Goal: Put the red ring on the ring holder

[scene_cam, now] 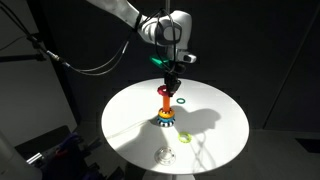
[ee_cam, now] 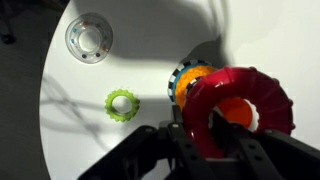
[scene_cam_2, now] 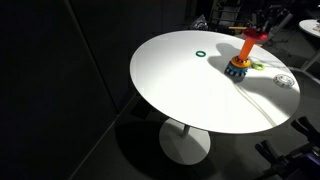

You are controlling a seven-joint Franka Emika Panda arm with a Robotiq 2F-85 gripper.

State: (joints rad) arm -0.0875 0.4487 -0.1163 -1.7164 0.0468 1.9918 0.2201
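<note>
My gripper point(ee_cam: 213, 137) is shut on the red ring point(ee_cam: 262, 92) and grips its near edge. The ring is held directly over the ring holder. The orange peg point(ee_cam: 237, 112) shows through the ring's hole, and the blue-and-yellow base point(ee_cam: 184, 80) peeks out beside it. In both exterior views the red ring point(scene_cam: 165, 90) point(scene_cam_2: 252, 35) sits at the top of the upright peg point(scene_cam: 164, 104) point(scene_cam_2: 241, 55), with the gripper point(scene_cam: 172, 74) just above it. I cannot tell whether the ring touches the peg.
The round white table point(scene_cam: 125, 120) point(scene_cam_2: 170, 85) also holds a thin green ring point(scene_cam: 181, 100) point(scene_cam_2: 200, 53), a yellow-green ring point(scene_cam: 186, 137) point(ee_cam: 122, 104) and a clear white ring point(scene_cam: 165, 155) point(ee_cam: 89, 38). The table edge point(ee_cam: 52, 120) is near them; the surroundings are dark.
</note>
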